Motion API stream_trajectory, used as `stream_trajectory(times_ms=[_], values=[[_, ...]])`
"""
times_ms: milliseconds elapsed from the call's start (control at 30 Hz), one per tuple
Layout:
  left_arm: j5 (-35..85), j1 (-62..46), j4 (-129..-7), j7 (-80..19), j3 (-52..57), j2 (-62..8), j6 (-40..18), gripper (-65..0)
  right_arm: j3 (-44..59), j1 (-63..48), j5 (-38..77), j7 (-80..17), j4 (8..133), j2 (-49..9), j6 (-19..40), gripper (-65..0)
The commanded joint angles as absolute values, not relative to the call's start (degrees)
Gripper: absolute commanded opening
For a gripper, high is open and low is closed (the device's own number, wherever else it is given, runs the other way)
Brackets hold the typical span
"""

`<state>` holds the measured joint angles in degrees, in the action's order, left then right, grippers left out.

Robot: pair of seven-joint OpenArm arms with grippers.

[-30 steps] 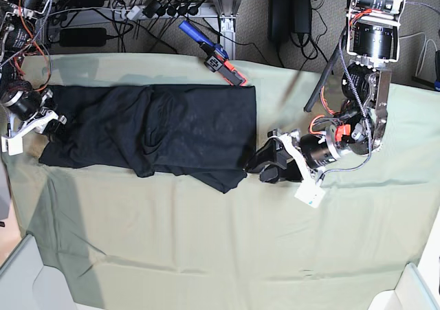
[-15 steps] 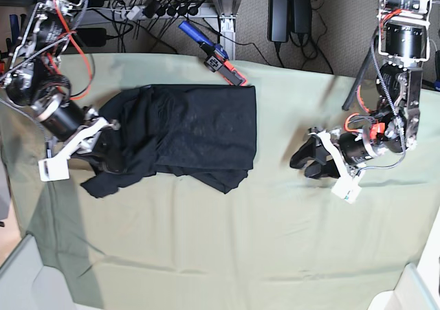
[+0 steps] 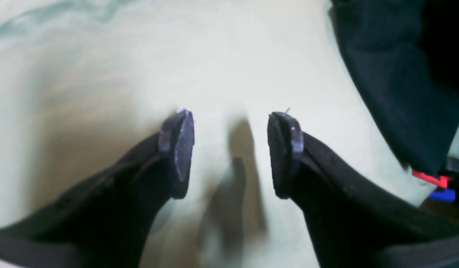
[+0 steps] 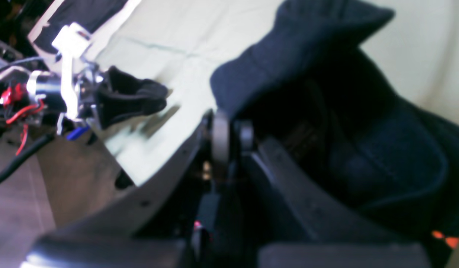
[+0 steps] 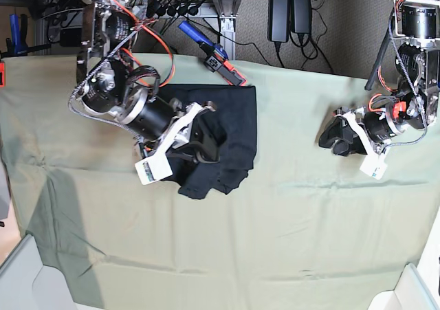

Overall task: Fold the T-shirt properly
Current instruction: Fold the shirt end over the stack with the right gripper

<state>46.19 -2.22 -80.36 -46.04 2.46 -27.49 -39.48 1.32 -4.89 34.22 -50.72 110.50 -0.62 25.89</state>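
Observation:
The black T-shirt (image 5: 237,121) lies bunched on the pale green cloth (image 5: 261,234), left of centre in the base view, plain side showing. My right gripper (image 5: 205,145) is shut on a fold of the T-shirt and holds it over the rest of the shirt. In the right wrist view the jaws (image 4: 229,136) pinch black fabric (image 4: 363,130). My left gripper (image 5: 331,139) is open and empty, well right of the shirt. In the left wrist view it (image 3: 231,149) hovers over bare cloth, with the shirt's edge (image 3: 393,74) at upper right.
An orange-and-blue tool (image 5: 213,54) lies at the table's back edge, just behind the shirt. Cables and power bricks (image 5: 289,11) hang behind the table. White bins stand at the front left corner (image 5: 24,275) and the front right corner (image 5: 412,289).
My right gripper has carried the shirt's left end rightward over the shirt's body, so the shirt is much shorter. My left gripper has drawn back to the right, away from the shirt.

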Motion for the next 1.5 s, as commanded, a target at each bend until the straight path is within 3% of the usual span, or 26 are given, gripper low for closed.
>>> stream_trajectory(times_ms=[0,200,233,367,467,700,867,1167,1200,1267,1333,1433,1467], values=[[47.8,-1.3,-81.4,-44.9,3.3,-28.7,-40.0,-30.3,0.6,-4.2,34.3,-49.0,110.7,-0.3,30.0,-65.0],[49.1,-1.3,-81.4,-44.9,3.8,-29.6,-40.0,-30.3,-2.4,-4.1,33.4,-47.3,105.5,-0.3,30.0,-65.0],[49.1,-1.3,-81.4,-44.9,3.8,-29.6,-40.0,-30.3,-3.0,-4.1,33.4,-46.7,104.6,-0.3,30.0,-61.3],[49.1,-1.3,-81.4,-44.8,3.8,-29.6,-40.0,-30.3,-6.0,-4.1,33.4,-44.0,101.8,-0.3,30.0,-36.5],[49.1,-1.3,-81.4,-44.8,3.8,-29.6,-40.0,-30.3,-8.4,-4.0,33.4,-43.2,101.5,-0.1,30.0,-29.4],[49.1,-1.3,-81.4,-44.8,4.9,-29.6,-40.0,-30.3,-13.7,-2.7,37.5,-43.6,101.6,0.5,30.0,-29.4],[50.2,-1.3,-81.4,-44.8,11.6,-29.6,-40.0,-30.3,-17.6,-2.4,37.7,-44.8,101.7,2.5,30.0,-29.4],[55.8,-1.5,-81.4,-47.0,16.7,-29.7,-40.0,-30.4,-18.0,-1.5,37.7,-44.8,104.1,4.2,30.0,-29.5],[56.6,-1.6,-81.5,-47.2,16.6,-29.7,-40.0,-31.1,-18.0,-0.6,37.4,-44.8,104.3,4.2,30.0,-29.5],[58.1,-2.5,-82.9,-47.9,16.3,-29.7,-40.0,-38.4,-17.7,1.8,34.4,-44.5,104.6,4.2,30.0,-29.7],[58.7,-4.5,-86.5,-48.2,15.2,-29.6,-40.0,-49.4,-16.4,4.9,29.6,-43.7,104.6,4.1,30.0,-37.4],[58.0,-8.0,-95.4,-48.2,11.9,-29.6,-40.0,-58.4,-11.9,9.9,21.3,-43.0,104.5,4.1,29.9,-65.0],[57.1,-9.1,-98.9,-48.1,10.4,-29.7,-40.0,-60.3,-10.0,11.7,19.2,-43.0,104.5,3.7,29.9,-65.0]])
